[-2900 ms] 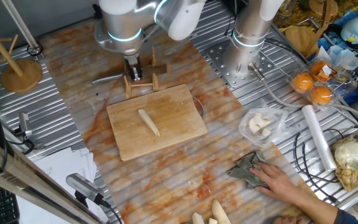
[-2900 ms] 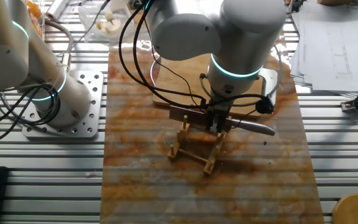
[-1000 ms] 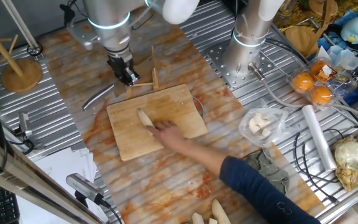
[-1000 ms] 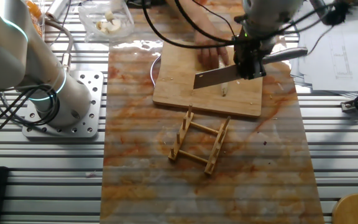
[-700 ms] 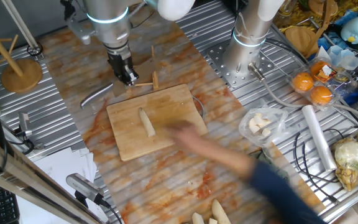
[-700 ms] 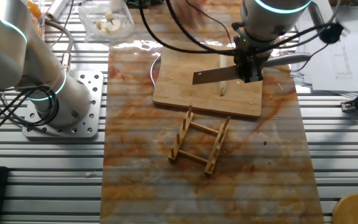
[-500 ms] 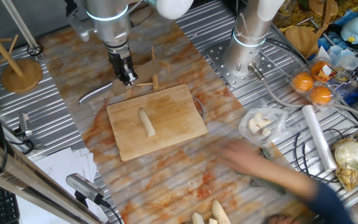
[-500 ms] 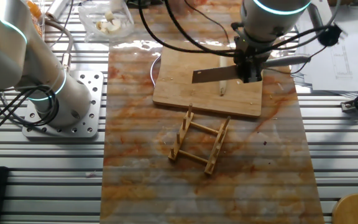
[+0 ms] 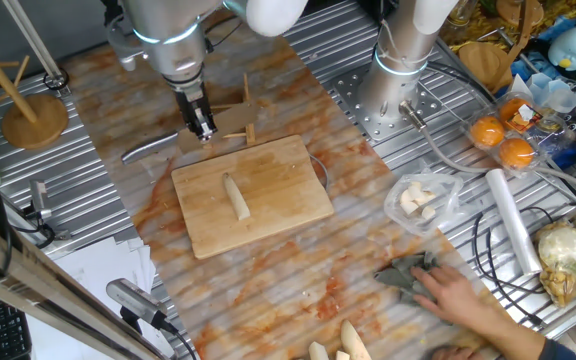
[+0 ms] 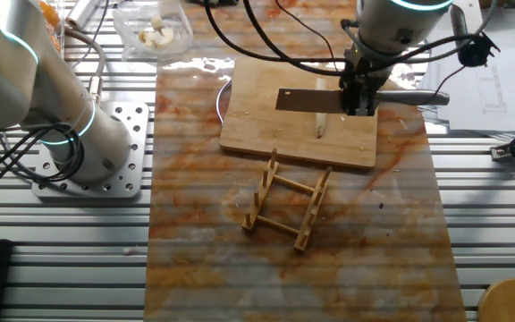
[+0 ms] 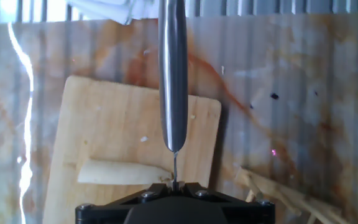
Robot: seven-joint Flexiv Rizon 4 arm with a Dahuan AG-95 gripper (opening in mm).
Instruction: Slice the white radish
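The white radish [image 9: 236,196] is a slim cream stick lying on the wooden cutting board [image 9: 288,175]. It also shows in the hand view [image 11: 123,172] and, partly hidden, in the other fixed view [image 10: 320,126]. My gripper [image 9: 202,130] is shut on a knife [image 9: 150,148] and hovers by the board's far edge, apart from the radish. In the other fixed view the gripper [image 10: 358,100] holds the knife's dark blade [image 10: 307,99] level above the board [image 10: 257,134]. In the hand view the steel handle [image 11: 173,74] runs up from the gripper [image 11: 174,184].
A wooden rack [image 10: 286,210] lies beyond the board. A person's hand [image 9: 460,296] rests on a grey cloth at the front right. A plastic bag of pale chunks [image 9: 420,200], thicker pale roots [image 9: 338,345], a second arm's base [image 9: 393,90] and oranges [image 9: 503,140] stand around.
My gripper lifted the knife off the rack and carried it to the board's far edge. A person's hand turned the radish on the board, then drew back to the cloth.
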